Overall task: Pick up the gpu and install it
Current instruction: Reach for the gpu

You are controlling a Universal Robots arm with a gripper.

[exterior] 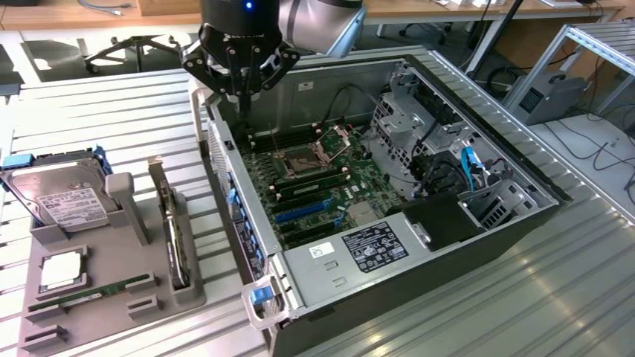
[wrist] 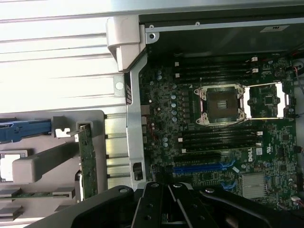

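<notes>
The gpu [exterior: 177, 239] stands on edge in a slot of the grey holder tray [exterior: 109, 316], its silver bracket at the far end. In the wrist view the gpu [wrist: 87, 164] appears as a thin upright card beside the case wall. My gripper [exterior: 243, 98] hangs above the far corner of the open computer case [exterior: 253, 245], on the exterior view's left. It is well away from the gpu, shut, with nothing between its fingers. In the wrist view the gripper [wrist: 164, 190] is over the motherboard edge near the blue slot [wrist: 204, 167].
The tray also carries a silver hard drive [exterior: 59, 197], a processor chip [exterior: 62, 271] and a green RAM stick [exterior: 89, 294]. Inside the case lie the motherboard with its open CPU socket [exterior: 297, 163], blue slots [exterior: 297, 212], cables and a power supply [exterior: 372, 249].
</notes>
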